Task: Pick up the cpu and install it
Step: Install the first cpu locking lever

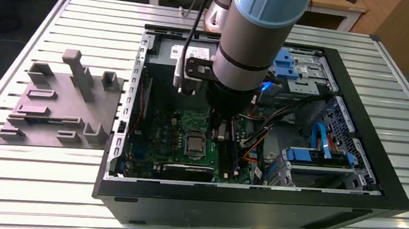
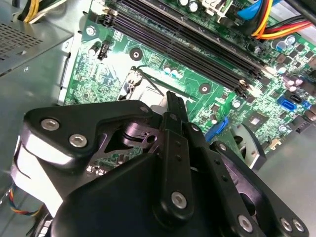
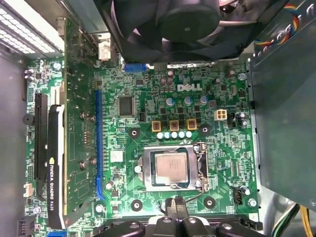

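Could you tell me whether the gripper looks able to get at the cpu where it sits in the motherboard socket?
Probably yes. The cpu lies face up in its socket with nothing over it, and the gripper hangs just beside it inside the open case.

The exterior view is evenly lit, the ribbed silver metal table (image 1: 34, 173) pale and bright while the open black computer case (image 1: 256, 204) holds a dim interior. A small blue glow shows under the grey robot arm (image 1: 257, 37). In the second wrist view, glare whitens the green motherboard (image 2: 106, 61) toward 11 o'clock, and the black gripper (image 2: 173, 106) close up looks soft. The first wrist view is sharp mid-frame, with a washed-out bright patch at 10 o'clock.
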